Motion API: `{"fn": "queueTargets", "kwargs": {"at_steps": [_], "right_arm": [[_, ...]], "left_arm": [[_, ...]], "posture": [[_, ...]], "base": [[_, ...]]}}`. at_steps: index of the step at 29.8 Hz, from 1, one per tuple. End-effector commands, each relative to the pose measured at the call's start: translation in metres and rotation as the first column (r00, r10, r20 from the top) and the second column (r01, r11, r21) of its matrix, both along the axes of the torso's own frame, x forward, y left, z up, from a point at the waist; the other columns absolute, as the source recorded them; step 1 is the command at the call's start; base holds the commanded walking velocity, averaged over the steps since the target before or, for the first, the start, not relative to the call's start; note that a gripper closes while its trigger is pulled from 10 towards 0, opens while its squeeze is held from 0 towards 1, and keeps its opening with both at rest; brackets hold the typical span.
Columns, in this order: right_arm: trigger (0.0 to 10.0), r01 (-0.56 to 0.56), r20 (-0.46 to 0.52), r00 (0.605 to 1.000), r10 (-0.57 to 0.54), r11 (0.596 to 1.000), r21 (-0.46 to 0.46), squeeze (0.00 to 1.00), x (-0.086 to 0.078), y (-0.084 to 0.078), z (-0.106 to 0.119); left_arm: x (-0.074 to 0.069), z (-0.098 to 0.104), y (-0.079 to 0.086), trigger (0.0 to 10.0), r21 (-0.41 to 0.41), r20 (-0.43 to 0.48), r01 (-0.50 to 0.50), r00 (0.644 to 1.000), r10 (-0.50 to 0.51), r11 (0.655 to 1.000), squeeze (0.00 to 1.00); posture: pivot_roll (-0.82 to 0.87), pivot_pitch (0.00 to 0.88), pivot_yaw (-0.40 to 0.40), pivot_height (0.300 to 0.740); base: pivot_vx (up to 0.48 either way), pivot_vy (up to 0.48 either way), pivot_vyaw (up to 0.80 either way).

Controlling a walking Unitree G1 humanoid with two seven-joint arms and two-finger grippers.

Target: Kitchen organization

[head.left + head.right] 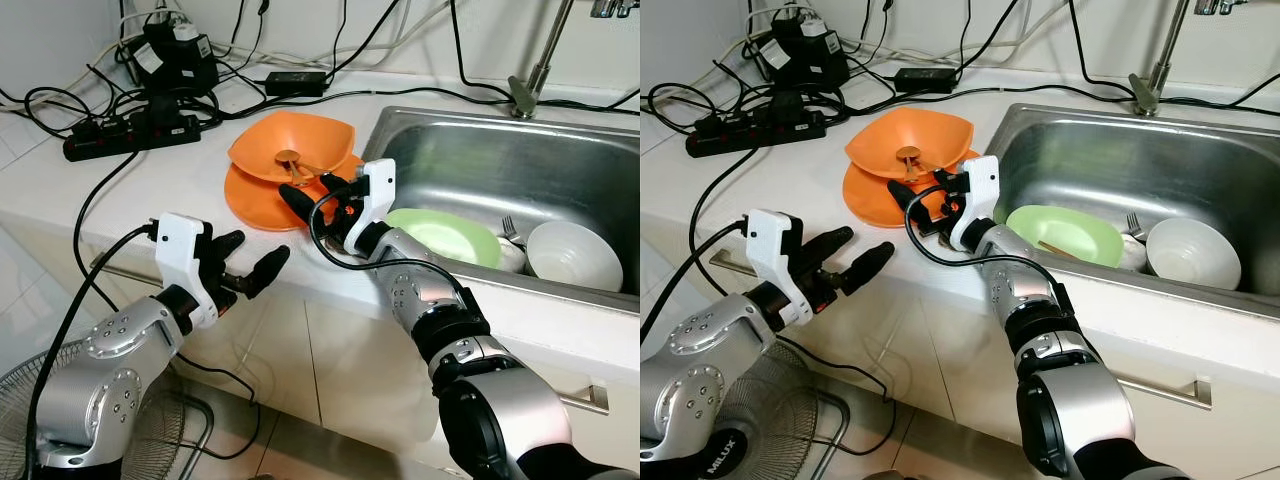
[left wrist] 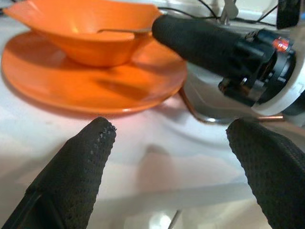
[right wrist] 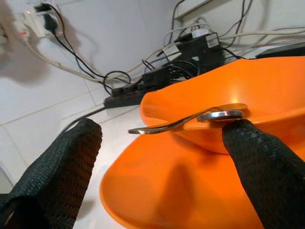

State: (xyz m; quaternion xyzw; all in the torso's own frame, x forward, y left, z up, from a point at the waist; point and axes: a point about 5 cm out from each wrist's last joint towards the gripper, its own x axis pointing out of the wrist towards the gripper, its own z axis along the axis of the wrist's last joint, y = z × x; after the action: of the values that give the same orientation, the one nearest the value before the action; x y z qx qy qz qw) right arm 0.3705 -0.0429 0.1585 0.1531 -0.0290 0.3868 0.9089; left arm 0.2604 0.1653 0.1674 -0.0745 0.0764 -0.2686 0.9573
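Note:
An orange bowl sits on an orange plate on the white counter, left of the sink. A metal spoon lies in the bowl, its handle poking over the near rim. My right gripper is open at the bowl's near edge, low over the plate, with the spoon handle between its two black fingers. One finger's tip is right under the spoon. My left gripper is open and empty, hanging just off the counter's front edge and pointing at the plate.
The steel sink to the right holds a green plate, a white bowl and a fork. A power strip, adapters and tangled cables crowd the counter's back left. A fan stands on the floor at lower left.

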Motion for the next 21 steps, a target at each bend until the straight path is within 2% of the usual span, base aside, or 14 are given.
{"fn": "queueTargets", "kwargs": {"at_steps": [1,5,7,11,13,14,16,21], "right_arm": [[10.0,-0.034,0.032,0.999,0.033,0.999,0.030,0.74,0.000,0.004,0.008],[10.0,-0.050,0.034,0.998,0.049,0.998,0.032,0.74,-0.002,0.004,0.006],[10.0,-0.127,0.035,0.992,0.125,0.990,0.059,0.75,-0.006,0.005,0.005],[10.0,-0.155,0.044,0.987,0.153,0.987,0.051,0.75,-0.008,0.005,0.004],[10.0,-0.119,0.051,0.992,0.118,0.993,0.017,0.73,-0.007,-0.007,0.002],[10.0,-0.119,0.051,0.992,0.118,0.993,0.017,0.73,-0.007,-0.007,0.002],[10.0,-0.052,0.071,0.996,0.053,0.998,-0.021,0.73,-0.004,-0.023,0.001],[10.0,0.115,0.131,0.986,-0.106,0.992,-0.058,0.74,-0.001,-0.057,0.008]], "left_arm": [[-0.001,0.004,0.001,10.0,0.002,0.006,0.002,1.000,-0.002,1.000,0.00],[0.000,0.004,-0.001,10.0,0.004,0.004,0.006,1.000,-0.006,1.000,0.00],[0.001,0.005,-0.001,10.0,0.009,0.007,0.007,1.000,-0.008,1.000,0.00],[0.004,0.007,0.001,10.0,0.021,0.023,-0.010,1.000,0.009,1.000,0.00],[0.013,0.014,0.007,10.0,0.028,0.072,-0.080,0.994,0.078,0.996,0.00],[0.013,0.014,0.007,10.0,0.028,0.072,-0.080,0.994,0.078,0.996,0.00],[0.021,0.019,0.011,10.0,0.025,0.107,-0.134,0.986,0.130,0.991,0.00],[0.034,0.029,0.013,10.0,0.002,0.161,-0.186,0.970,0.183,0.983,0.00]], "posture": [[0.11,0.037,0.094,0.740],[0.11,0.036,0.099,0.740],[0.11,0.035,0.101,0.740],[0.11,0.034,0.101,0.740],[0.10,0.031,0.101,0.740],[0.10,0.031,0.101,0.740],[0.08,0.027,0.103,0.740],[0.04,0.020,0.107,0.740]], "base": [[0.000,0.000,0.00],[0.000,0.000,0.00],[0.000,0.000,0.00],[0.000,0.000,0.00],[0.000,0.000,0.00],[0.000,0.000,0.00],[0.000,0.000,0.00],[0.000,0.000,0.00]]}}
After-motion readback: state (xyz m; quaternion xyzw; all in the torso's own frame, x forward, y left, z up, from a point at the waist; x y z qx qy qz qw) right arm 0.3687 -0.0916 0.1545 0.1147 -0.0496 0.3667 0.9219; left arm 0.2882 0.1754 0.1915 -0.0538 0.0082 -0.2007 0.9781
